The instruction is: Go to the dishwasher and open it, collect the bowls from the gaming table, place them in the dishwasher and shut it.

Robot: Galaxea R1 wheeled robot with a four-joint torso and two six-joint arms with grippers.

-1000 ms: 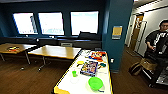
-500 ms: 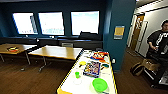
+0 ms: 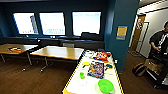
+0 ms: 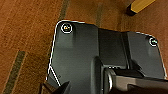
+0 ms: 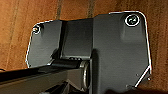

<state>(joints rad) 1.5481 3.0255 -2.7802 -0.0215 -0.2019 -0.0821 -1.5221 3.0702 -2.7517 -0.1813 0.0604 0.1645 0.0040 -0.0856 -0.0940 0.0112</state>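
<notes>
The gaming table (image 3: 75,86), white-topped with a yellow edge strip, runs away from me at the lower middle of the head view. A lime green bowl (image 3: 105,85) sits at its near end. A yellow bowl (image 3: 85,63) lies farther back on the left side. Between them stands a small upright green cup (image 3: 82,75), beside colourful board-game boxes (image 3: 96,69). The dishwasher is out of view. Both wrist views look down past the robot's own dark plate onto brown flooring (image 5: 15,30).
Two wooden tables (image 3: 58,52) stand to the left under the windows. A dark blue pillar (image 3: 122,32) rises just behind the gaming table on the right. Right of it a person (image 3: 160,42) stands with a dark bag (image 3: 140,69) on the floor nearby.
The whole head picture has shifted as the robot advances. The gaming table and the lime green bowl show slightly nearer and lower than before.
</notes>
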